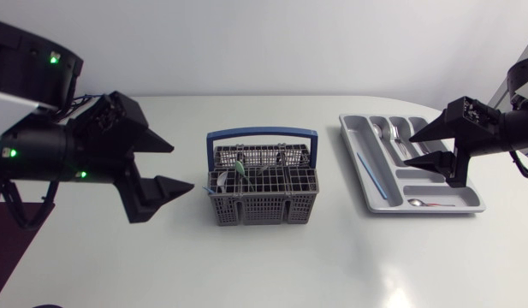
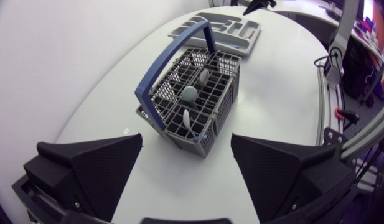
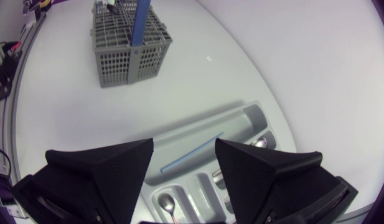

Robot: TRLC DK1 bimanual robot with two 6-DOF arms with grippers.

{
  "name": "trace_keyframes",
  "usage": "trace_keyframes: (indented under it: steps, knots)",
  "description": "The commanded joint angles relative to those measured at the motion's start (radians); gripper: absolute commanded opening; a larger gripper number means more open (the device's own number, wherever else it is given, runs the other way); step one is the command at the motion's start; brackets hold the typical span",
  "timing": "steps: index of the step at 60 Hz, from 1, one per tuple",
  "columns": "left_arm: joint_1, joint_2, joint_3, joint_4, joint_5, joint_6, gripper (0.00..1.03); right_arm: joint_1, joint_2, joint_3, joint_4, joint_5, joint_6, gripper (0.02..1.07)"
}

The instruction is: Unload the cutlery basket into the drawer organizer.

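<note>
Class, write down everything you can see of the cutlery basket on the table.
The cutlery basket is a grey, plastic-looking lattice box with several compartments and a blue arched handle upright over it. It stands level on the white table, apart from the drawer organizer. A few spoons stand in it, bowls up. Only the table touches it.
</note>
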Motion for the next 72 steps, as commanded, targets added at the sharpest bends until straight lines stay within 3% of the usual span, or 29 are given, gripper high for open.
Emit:
trace_keyframes:
  steps: [1, 14, 29, 44, 72]
  knots:
    - [0.032, -0.057, -0.089, 0.035, 0.014, 0.122, 0.99, 0.049, -0.039, -0.037, -0.026, -0.019, 0.116, 0.79]
    - [0.082, -0.068, -0.215, 0.193, 0.102, 0.212, 0.98, 0.187, -0.136, -0.134, 0.014, -0.019, 0.278, 0.84]
    - [0.067, 0.012, -0.292, 0.406, 0.166, 0.220, 0.95, 0.340, -0.222, -0.238, 0.127, -0.002, 0.478, 0.84]
    - [0.072, 0.078, -0.341, 0.546, 0.221, 0.243, 0.75, 0.509, -0.256, -0.324, 0.246, 0.088, 0.608, 0.84]
    - [0.079, 0.144, -0.400, 0.714, 0.247, 0.243, 0.36, 0.638, -0.245, -0.344, 0.330, 0.158, 0.706, 0.83]
